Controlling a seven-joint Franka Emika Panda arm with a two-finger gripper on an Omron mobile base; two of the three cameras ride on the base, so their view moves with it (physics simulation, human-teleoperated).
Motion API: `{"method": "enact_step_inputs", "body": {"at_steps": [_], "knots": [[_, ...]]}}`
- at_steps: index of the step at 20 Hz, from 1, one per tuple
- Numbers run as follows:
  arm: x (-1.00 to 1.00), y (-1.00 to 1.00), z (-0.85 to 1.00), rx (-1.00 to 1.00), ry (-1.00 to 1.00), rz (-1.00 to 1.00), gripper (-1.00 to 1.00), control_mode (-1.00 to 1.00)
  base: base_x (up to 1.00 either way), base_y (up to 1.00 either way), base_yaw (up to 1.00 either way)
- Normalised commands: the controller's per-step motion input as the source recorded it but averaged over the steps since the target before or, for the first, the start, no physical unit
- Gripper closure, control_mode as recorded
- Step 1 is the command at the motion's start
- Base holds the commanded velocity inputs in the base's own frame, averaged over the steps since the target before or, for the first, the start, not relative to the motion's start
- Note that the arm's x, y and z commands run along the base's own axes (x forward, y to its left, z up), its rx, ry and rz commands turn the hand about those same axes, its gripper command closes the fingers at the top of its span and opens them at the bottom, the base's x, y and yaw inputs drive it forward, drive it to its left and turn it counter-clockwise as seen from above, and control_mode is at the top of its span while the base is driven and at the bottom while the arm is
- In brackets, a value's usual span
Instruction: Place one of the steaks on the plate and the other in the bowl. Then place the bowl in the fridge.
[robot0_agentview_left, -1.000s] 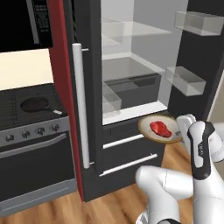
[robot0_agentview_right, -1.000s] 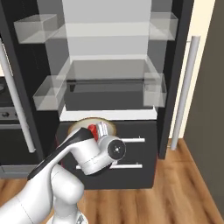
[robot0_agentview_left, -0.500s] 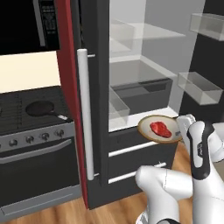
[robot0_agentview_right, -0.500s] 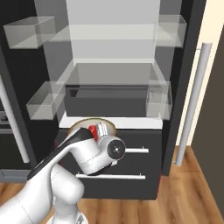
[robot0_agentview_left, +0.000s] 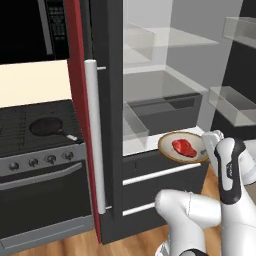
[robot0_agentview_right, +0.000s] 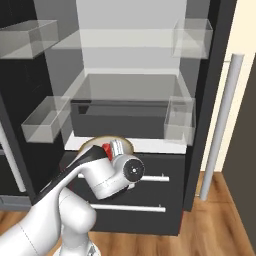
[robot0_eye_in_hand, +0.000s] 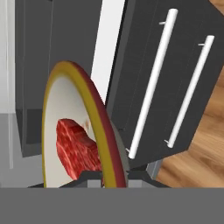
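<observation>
My gripper (robot0_agentview_left: 207, 148) is shut on the near rim of the tan-rimmed bowl (robot0_agentview_left: 169, 148), which it holds level in front of the open fridge (robot0_agentview_left: 107, 75). One red steak (robot0_agentview_left: 184, 147) lies in the bowl's whitish inside. The bowl hovers by the white front edge of the lowest shelf, above the drawers. In the right base view the hand covers most of the bowl (robot0_agentview_right: 95, 142), and a bit of the steak (robot0_agentview_right: 107, 149) shows. The hand view is rolled, so the bowl (robot0_eye_in_hand: 76, 83) stands on edge with the steak (robot0_eye_in_hand: 76, 148) inside and my gripper (robot0_eye_in_hand: 114, 176) on its rim. The plate is out of view.
Glass shelves and clear door bins (robot0_agentview_right: 181, 120) line the fridge. Two drawers with silver bar handles (robot0_agentview_right: 150, 178) sit below the bowl. The door's long handle (robot0_agentview_left: 95, 135) and red edge stand at the left. Beyond is a stove with a dark frying pan (robot0_agentview_left: 47, 126). The floor is wood.
Both base views have shifted and the fridge looms larger, so the base has driven closer. The bowl stays in my shut gripper, with the steak still in it.
</observation>
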Motion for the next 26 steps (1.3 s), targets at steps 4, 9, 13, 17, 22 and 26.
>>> {"method": "enact_step_inputs", "body": {"at_steps": [4,9,13,17,22,26], "knots": [[0.00,0.00,0.00,0.00,0.00,0.00,1.00,1.00,0.47,-0.30,0.12],[0.00,0.00,0.00,0.00,0.00,0.00,1.00,1.00,0.35,-0.18,0.04],[0.00,0.00,0.00,0.00,0.00,0.00,1.00,1.00,0.36,0.00,0.00],[0.00,0.00,0.00,0.00,0.00,0.00,1.00,1.00,0.41,0.00,0.00],[0.00,0.00,0.00,0.00,0.00,0.00,1.00,1.00,0.50,0.00,0.00],[0.00,0.00,0.00,0.00,0.00,0.00,1.00,1.00,0.51,0.00,0.00]]}}
